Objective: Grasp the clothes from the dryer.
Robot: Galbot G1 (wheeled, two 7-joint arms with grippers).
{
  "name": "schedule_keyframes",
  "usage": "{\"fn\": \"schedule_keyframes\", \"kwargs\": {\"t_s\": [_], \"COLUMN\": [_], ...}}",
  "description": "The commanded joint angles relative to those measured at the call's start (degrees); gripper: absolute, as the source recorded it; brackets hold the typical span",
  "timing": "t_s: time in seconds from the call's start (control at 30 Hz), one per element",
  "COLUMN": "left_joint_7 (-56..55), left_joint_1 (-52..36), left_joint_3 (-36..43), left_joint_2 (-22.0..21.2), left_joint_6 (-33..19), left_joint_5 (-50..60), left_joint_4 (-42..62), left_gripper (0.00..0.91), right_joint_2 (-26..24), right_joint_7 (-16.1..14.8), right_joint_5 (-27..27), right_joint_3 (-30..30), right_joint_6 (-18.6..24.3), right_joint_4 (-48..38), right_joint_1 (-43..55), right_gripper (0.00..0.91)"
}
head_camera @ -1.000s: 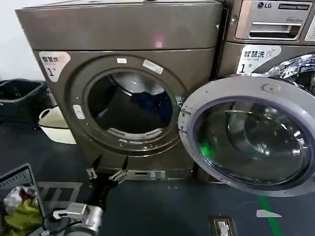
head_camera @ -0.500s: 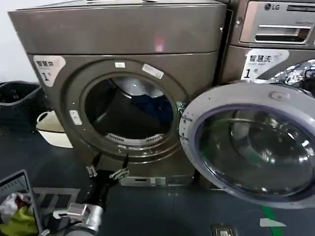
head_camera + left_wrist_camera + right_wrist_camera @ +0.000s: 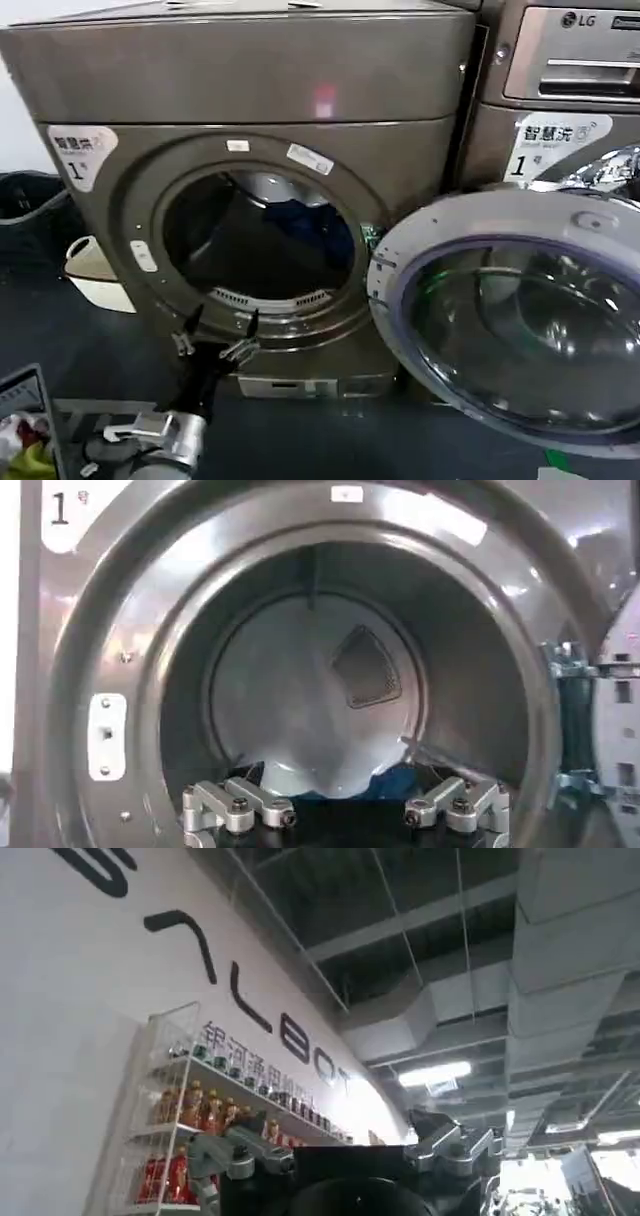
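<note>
**Q:** Main risk at this stage?

**A:** Judged from the layout: the left gripper (image 3: 213,335) sits low, just in front of the lower rim of the dryer (image 3: 250,80). The clothes (image 3: 308,222) lie deep in the drum, toward the right side of the mouth. If the arm goes straight in w/o lifting, the fingers could clip the rim or the perforated lip at the bottom of the opening. Also poss.: closing short of the fabric and grabbing nothing, since the bundle is small vs. the drum mouth and sits well behind the opening.

**Q:** Anything to the side?

**A:** The open door (image 3: 510,320) hangs just right of the mouth; a reach angled right might brush its hinge edge.

**Q:** Arm pose?

**A:** Left arm extends up from the bottom of the head view, wrist pointing fwd at the drum, approx. level w/ the lower rim. Fingers spread apart, nothing between them. In the left wrist view both fingertips frame the drum, w/ a patch of blue cloth (image 3: 395,783) visible low between them.

**Q:** Right gripper?

**A:** The right gripper (image 3: 345,1153) is parked, aimed up at a ceiling and a wall w/ shelves; fingers spread, empty.
</note>
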Motion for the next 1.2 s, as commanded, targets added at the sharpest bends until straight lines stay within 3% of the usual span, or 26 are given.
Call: {"fn": "schedule_keyframes", "kwargs": {"t_s": [0.03, 1.2], "left_joint_7": [0.1, 0.1], "left_joint_1": [-0.1, -0.2], "left_joint_3": [-0.2, 0.4], "left_joint_2": [-0.1, -0.2], "left_joint_6": [0.2, 0.1], "left_joint_5": [-0.4, -0.3], "left_joint_4": [0.0, 0.3], "left_gripper": [0.907, 0.907], "right_joint_2": [0.0, -0.5], "right_joint_7": [0.0, 0.0], "right_joint_5": [-0.2, 0.1], "right_joint_3": [0.1, 1.0], "right_joint_6": [0.2, 0.0], "right_joint_4": [-0.1, -0.7], "right_joint_1": [0.1, -0.2], "right_gripper": [0.907, 0.907]}}
